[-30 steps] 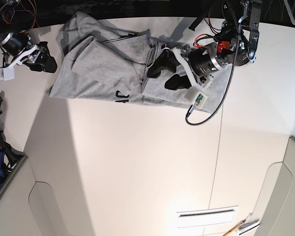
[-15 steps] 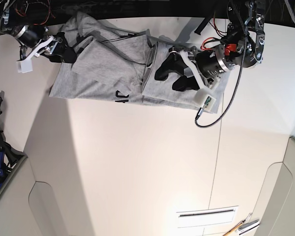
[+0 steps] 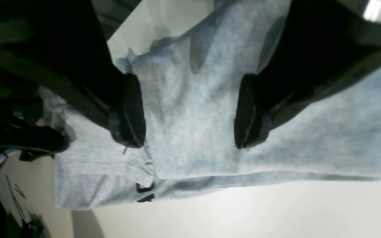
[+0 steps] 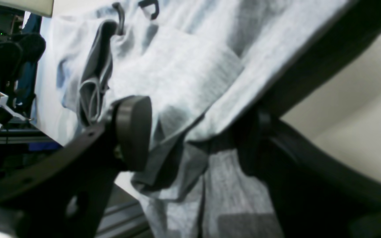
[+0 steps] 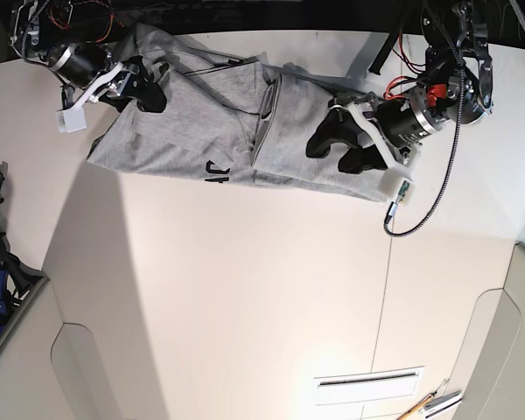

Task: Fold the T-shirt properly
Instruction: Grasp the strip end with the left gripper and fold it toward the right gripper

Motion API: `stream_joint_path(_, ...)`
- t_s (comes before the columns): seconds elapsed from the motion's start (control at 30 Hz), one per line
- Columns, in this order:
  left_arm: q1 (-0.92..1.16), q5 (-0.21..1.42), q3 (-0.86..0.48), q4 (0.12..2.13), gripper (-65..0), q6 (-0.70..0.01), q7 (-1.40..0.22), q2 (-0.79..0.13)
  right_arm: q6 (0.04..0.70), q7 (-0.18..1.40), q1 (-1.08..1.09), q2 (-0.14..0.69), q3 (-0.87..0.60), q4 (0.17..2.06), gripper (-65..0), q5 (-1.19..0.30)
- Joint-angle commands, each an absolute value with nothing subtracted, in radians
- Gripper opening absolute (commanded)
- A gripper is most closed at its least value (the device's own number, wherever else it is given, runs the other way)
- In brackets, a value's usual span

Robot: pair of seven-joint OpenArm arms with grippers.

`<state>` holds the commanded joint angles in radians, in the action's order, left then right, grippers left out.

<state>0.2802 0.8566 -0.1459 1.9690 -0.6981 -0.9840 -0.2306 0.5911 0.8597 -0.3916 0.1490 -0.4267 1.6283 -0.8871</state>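
Hovering above the T-shirt (image 5: 184, 131), your left end effector (image 3: 190, 112) and right end effector (image 4: 200, 132) both stand open.

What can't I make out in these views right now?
- T-shirt's lettering: the base view shows only fragments; folds hide the rest.
- Cloth beneath the right hand: covered by its fingers in the base view.
- Shirt's far part: cut off by the left wrist view's top edge.
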Motion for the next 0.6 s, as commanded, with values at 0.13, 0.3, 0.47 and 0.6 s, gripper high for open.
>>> stream_joint_path(0.13, 0.280, 0.857, -0.239, 1.969, -20.1, -0.698, -0.984, -0.231, 0.591, 0.844, -0.389, 0.149, -0.427, 1.628, -58.8, -0.867)
stream_joint_path(0.3, 0.281, 0.855, -0.363, 1.969, -20.1, -0.698, -1.001, -0.231, 0.591, 0.836, -0.388, 0.155, -0.466, 1.631, -65.0, -0.868)
stream_joint_path(0.47, 0.304, 0.853, -0.445, 1.968, -20.1, -0.698, -1.039, -0.231, 0.591, 0.838, -0.359, 0.169, -0.611, 1.631, -65.0, -0.868)
stream_joint_path(0.6, 0.361, 0.867, -0.439, 1.962, -20.1, -0.698, -1.036, -0.230, 0.591, 0.838, -0.355, 0.265, -0.646, 1.631, -65.0, -0.875)
